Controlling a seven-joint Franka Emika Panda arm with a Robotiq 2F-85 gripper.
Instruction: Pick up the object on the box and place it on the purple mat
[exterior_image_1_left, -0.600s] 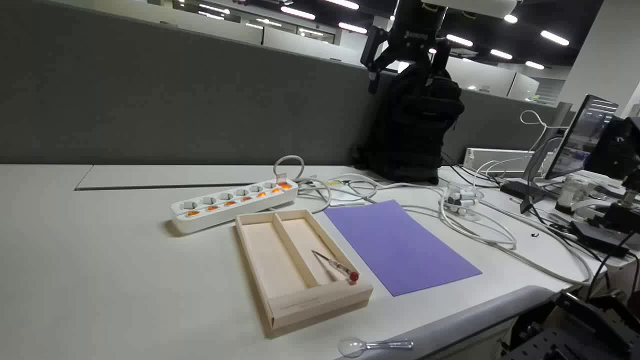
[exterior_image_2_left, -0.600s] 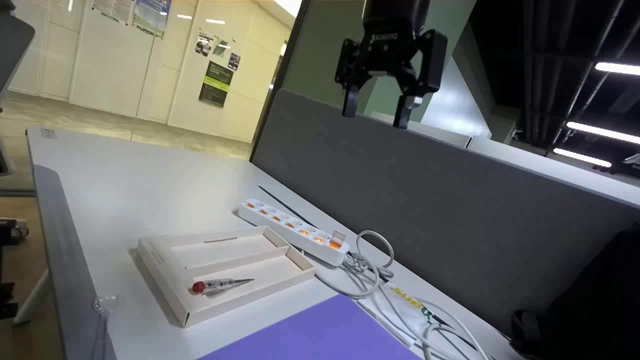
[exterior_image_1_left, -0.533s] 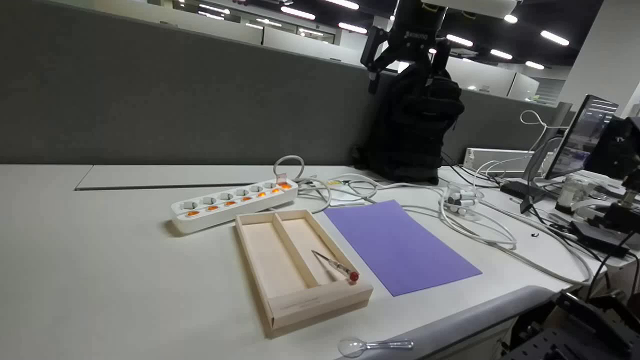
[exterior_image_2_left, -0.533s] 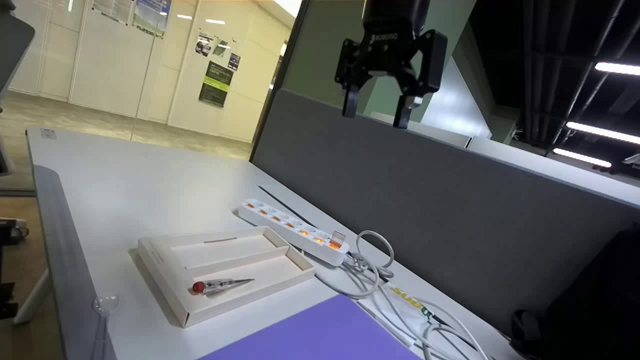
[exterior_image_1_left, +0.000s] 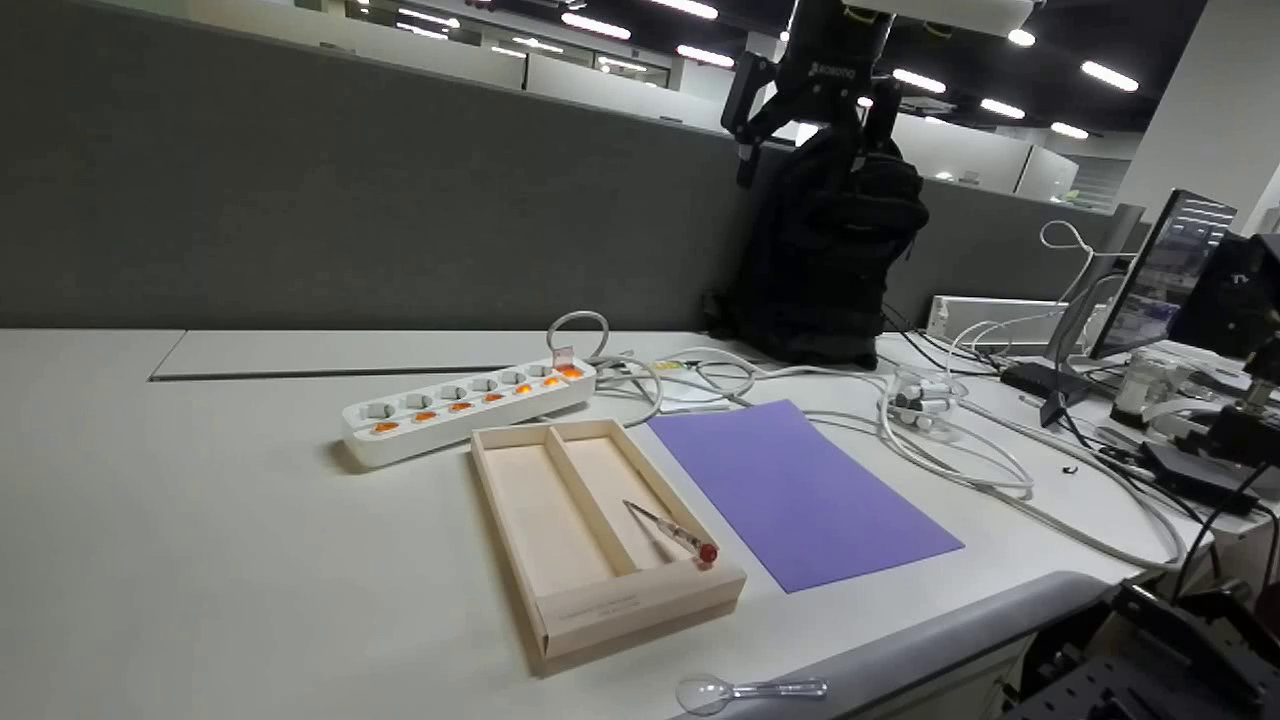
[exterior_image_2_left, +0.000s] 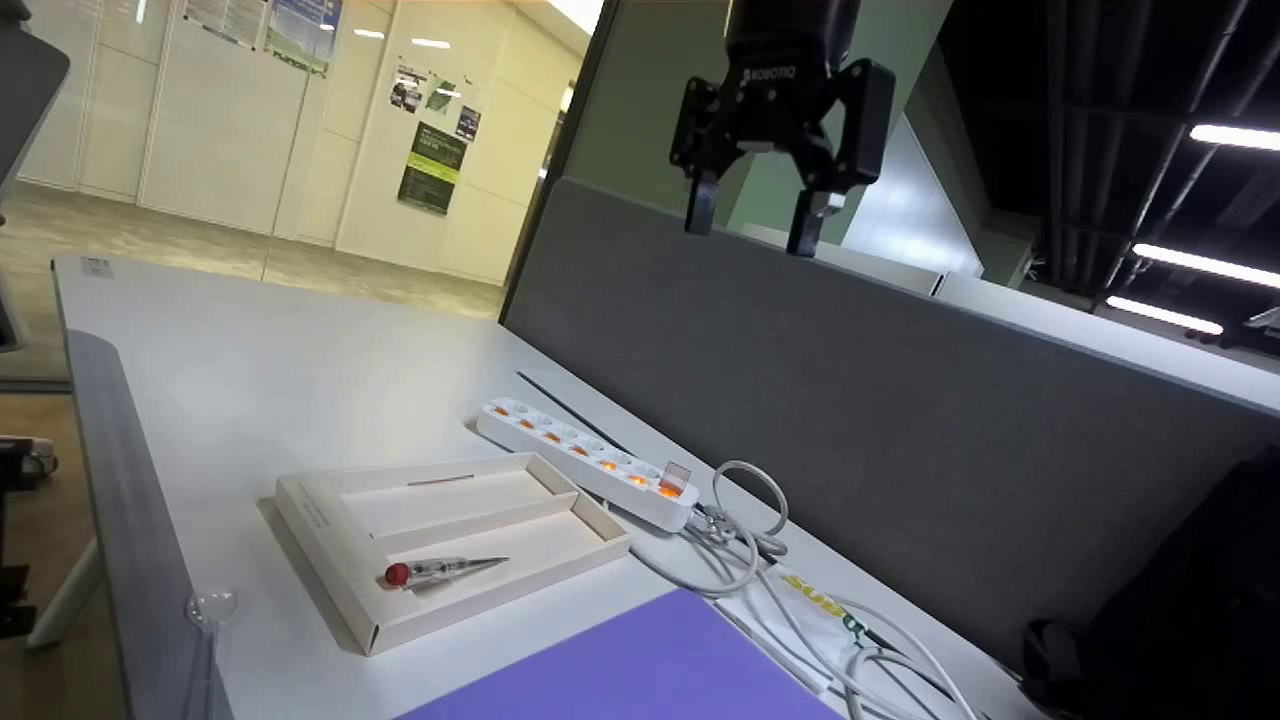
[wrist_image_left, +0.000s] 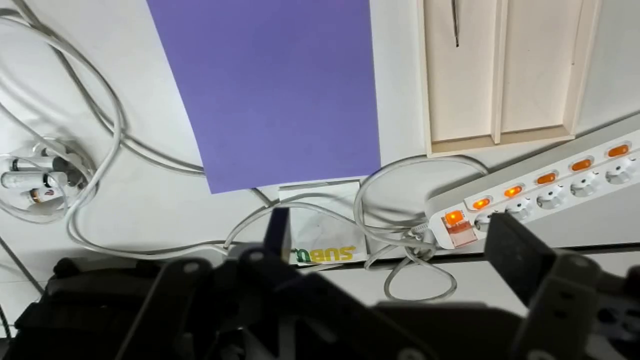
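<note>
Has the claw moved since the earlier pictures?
No. In an exterior view, the claw hangs at the same place against the grey partition, with no visible shift in any direction.

The white table (exterior_image_1_left: 240, 560) carried the box (exterior_image_1_left: 640, 608), the mat (exterior_image_1_left: 800, 495) just beside it and the power strip (exterior_image_1_left: 470, 412) near its far end. Cables (wrist_image_left: 118, 125) looped over a printed paper (wrist_image_left: 327, 234). A backpack (exterior_image_1_left: 830, 265) stood at the back; a spoon (exterior_image_1_left: 750, 690) lay at the front edge.

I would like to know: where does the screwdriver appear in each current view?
In an exterior view: the screwdriver is below centre, slightly right.
In an exterior view: the screwdriver is at lower left.
Wrist view: the screwdriver is cut by the top edge, right of centre.
Shared landmark: the white power strip, in all three.
</note>
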